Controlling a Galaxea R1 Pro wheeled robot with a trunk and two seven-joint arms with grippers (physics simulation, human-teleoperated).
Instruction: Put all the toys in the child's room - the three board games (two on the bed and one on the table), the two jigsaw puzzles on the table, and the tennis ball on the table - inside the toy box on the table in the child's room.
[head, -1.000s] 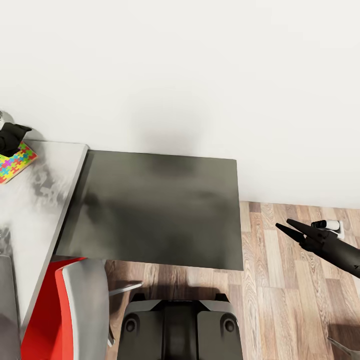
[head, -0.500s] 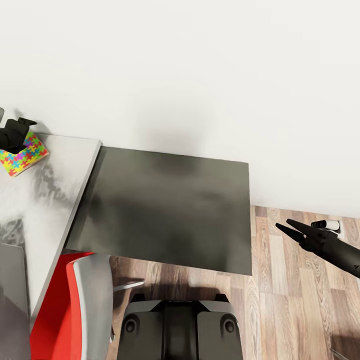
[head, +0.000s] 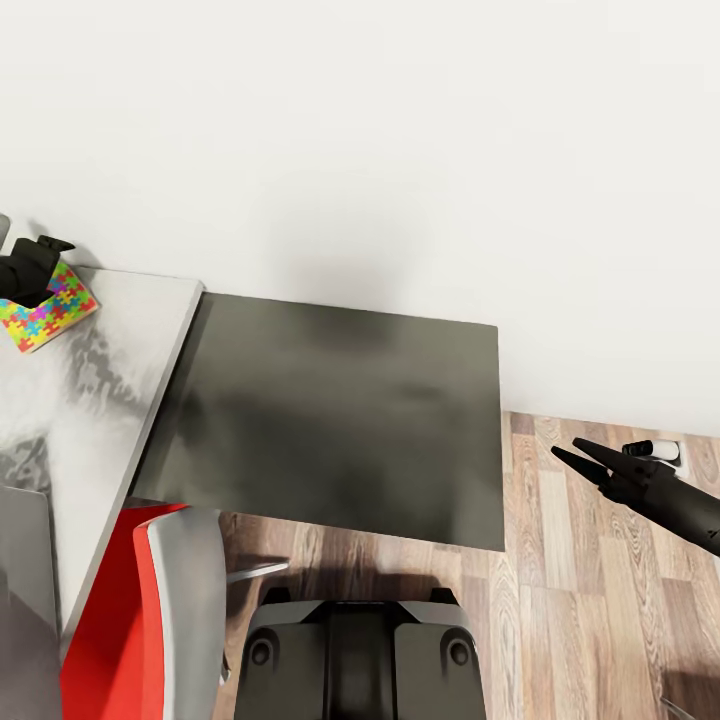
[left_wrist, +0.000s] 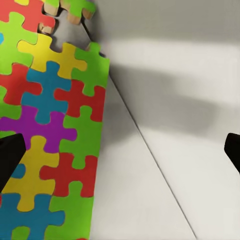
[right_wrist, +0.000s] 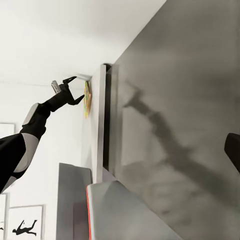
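One jigsaw puzzle (head: 45, 312), a thin many-coloured square, lies at the far corner of the table (head: 100, 390) by the wall. My left gripper (head: 30, 262) hovers just over its far edge, open and holding nothing. In the left wrist view the puzzle (left_wrist: 45, 125) lies to one side of the open left gripper (left_wrist: 120, 155), with bare tabletop (left_wrist: 150, 200) between the fingertips. A second bit of puzzle pattern (left_wrist: 75, 6) pokes in beyond it. The right wrist view shows the left gripper (right_wrist: 71, 91) splayed beside the puzzle (right_wrist: 87, 100). My right gripper (head: 573, 455) hangs open over the floor.
A lower dark grey side cabinet (head: 330, 410) stands against the white wall right of the table. A red chair with a grey back (head: 150, 620) is pushed in at the table's near side. A plain grey panel (head: 20, 600), possibly the toy box, stands at the table's near left. Wood floor (head: 590, 600) lies to the right.
The whole head view has shifted, so table and cabinet now sit further right. Neither arm has visibly moved relative to the puzzle or floor in the last half second.
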